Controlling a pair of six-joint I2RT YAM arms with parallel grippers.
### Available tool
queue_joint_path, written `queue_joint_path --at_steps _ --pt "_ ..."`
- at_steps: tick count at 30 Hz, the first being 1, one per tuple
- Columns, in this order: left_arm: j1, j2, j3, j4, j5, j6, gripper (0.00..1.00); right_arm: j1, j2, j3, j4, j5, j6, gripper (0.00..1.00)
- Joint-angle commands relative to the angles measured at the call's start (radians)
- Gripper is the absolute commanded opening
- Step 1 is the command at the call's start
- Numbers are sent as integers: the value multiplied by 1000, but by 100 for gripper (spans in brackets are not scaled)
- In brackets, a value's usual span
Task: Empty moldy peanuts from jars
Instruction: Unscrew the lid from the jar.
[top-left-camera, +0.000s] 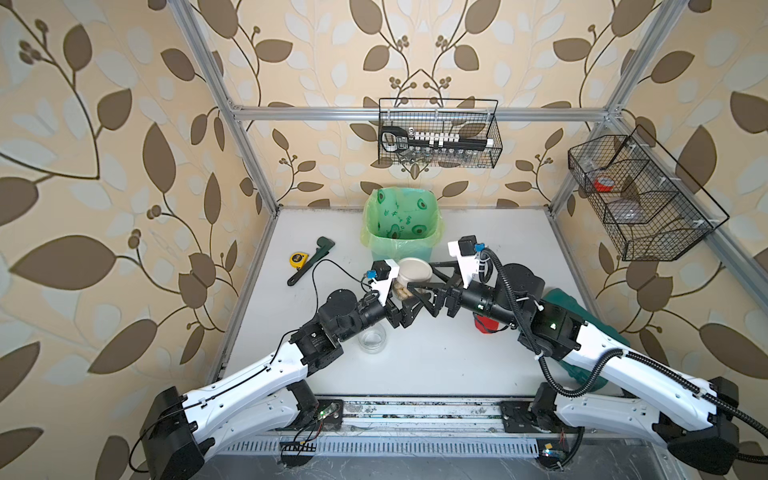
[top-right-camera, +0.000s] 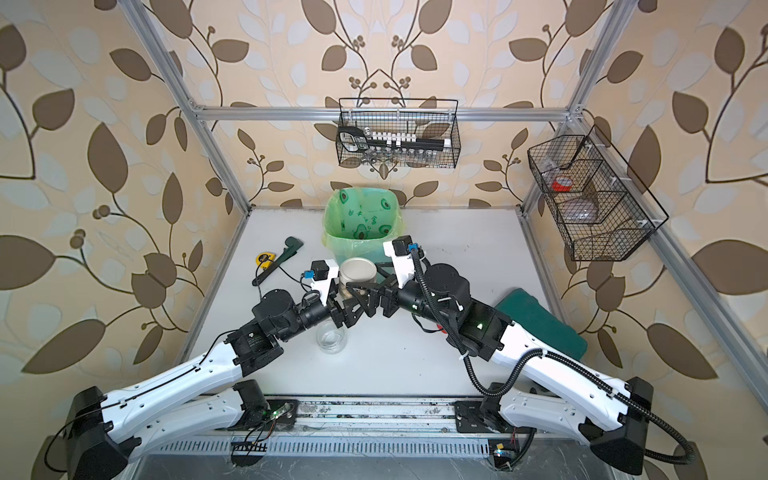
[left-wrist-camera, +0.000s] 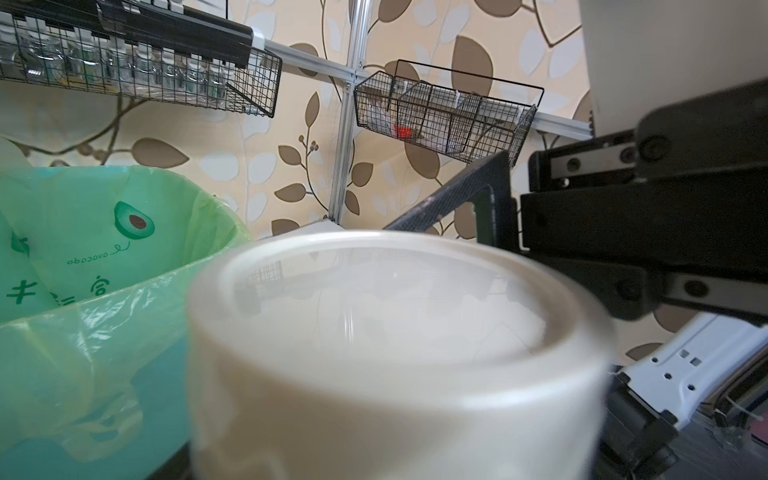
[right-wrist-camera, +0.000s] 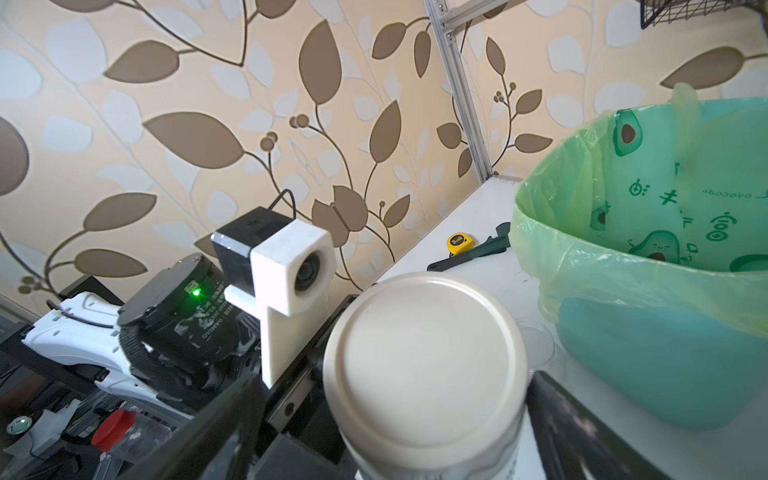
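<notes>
A short glass jar (top-left-camera: 409, 286) with a flat beige lid (top-left-camera: 414, 272) is held upright in the air just in front of the bin, with pale moldy peanuts (top-left-camera: 402, 293) showing through its glass. My left gripper (top-left-camera: 400, 300) is shut on the jar's body, and the jar fills the left wrist view. My right gripper (top-left-camera: 430, 277) is open, with one finger on each side of the lid (right-wrist-camera: 424, 365) and a gap on one side. A second short jar (top-left-camera: 372, 338) stands open and empty under my left arm. A red-lidded jar (right-wrist-camera: 114, 428) sits under my right arm.
The mint-green bin (top-left-camera: 399, 249) with its green liner stands right behind the jar. A yellow tape measure (top-left-camera: 297, 259) and a dark wrench (top-left-camera: 311, 262) lie at the left. A green pad (top-left-camera: 582, 307) lies at the right. Wire baskets (top-left-camera: 438, 133) hang on the walls.
</notes>
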Motion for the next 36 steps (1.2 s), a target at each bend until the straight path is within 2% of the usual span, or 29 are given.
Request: queue_joint_path --at_steps 1,5,9,12,16,20,28,36 --pt "-4 4 83 50 113 -5 0 10 26 23 41 -103 17 98" --pt "-4 29 111 17 169 -15 0 11 29 22 45 -108 13 97" --pt "-4 36 108 18 192 -31 0 11 19 21 28 -81 1 88" --pt "-4 30 105 18 193 -34 0 12 14 23 5 -42 -8 85" --pt "-4 24 95 15 176 -27 0 13 9 25 -6 -21 -10 91" --pt "-4 30 95 0 155 -16 0 39 19 53 -58 53 -30 96" --pt "-4 33 86 -6 121 -4 0 77 29 83 -128 226 -34 98" --pt "-4 17 69 13 105 -6 0 80 0 62 -106 260 -18 98"
